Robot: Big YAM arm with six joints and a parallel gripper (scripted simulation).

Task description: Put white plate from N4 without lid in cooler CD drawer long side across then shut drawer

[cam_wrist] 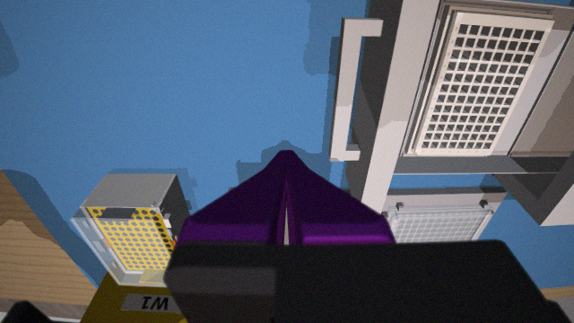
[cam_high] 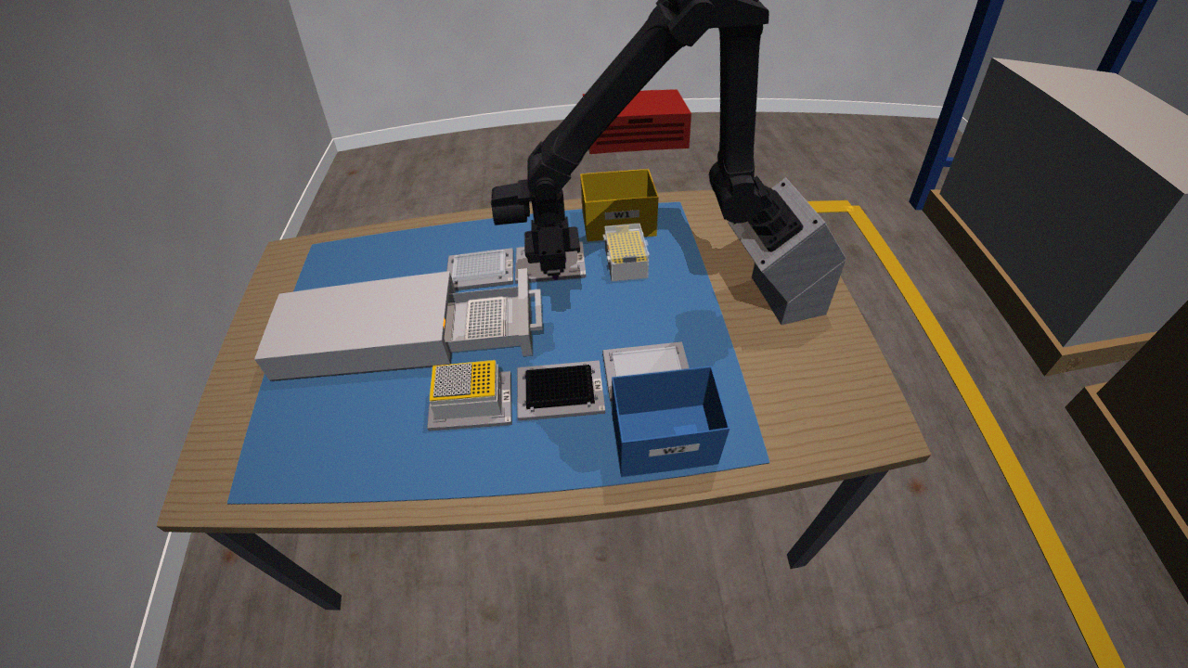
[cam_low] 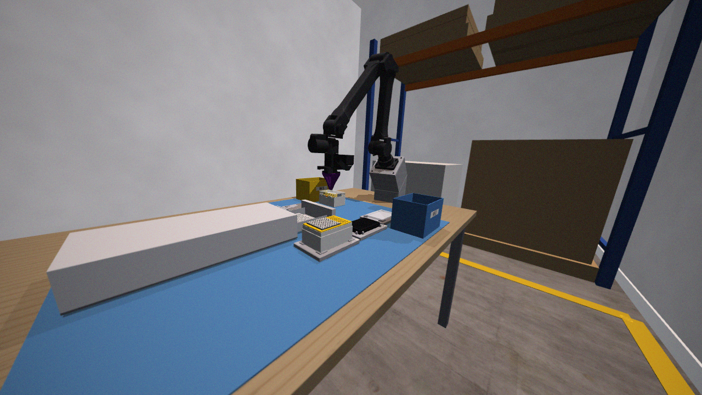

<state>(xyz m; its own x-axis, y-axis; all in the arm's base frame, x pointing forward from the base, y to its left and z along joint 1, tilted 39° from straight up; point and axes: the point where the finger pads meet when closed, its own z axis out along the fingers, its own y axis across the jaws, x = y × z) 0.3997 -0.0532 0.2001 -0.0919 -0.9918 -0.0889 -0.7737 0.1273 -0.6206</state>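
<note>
The cooler CD [cam_high: 353, 324] lies long and grey on the blue mat, with its drawer [cam_high: 507, 319] pulled out toward the arm's base. A white gridded plate [cam_high: 485, 317] lies flat inside the drawer, long side across it; it also shows in the wrist view [cam_wrist: 475, 85]. The bar handle [cam_wrist: 347, 90] stands at the drawer's front. My gripper [cam_high: 550, 270] is shut and empty. It hovers above the mat and an empty grey nest, a little beyond the handle. Its purple fingers [cam_wrist: 286, 157] touch each other, and they also show in the exterior view [cam_low: 332, 184].
A nest with a pale plate [cam_high: 479, 265] sits beside the drawer. A tip box [cam_high: 626, 251] and the yellow bin W1 [cam_high: 618, 203] stand near the gripper. The yellow rack [cam_high: 463, 381], black plate [cam_high: 561, 386], lidded plate [cam_high: 645, 361] and blue bin W2 [cam_high: 668, 419] stand nearer the front.
</note>
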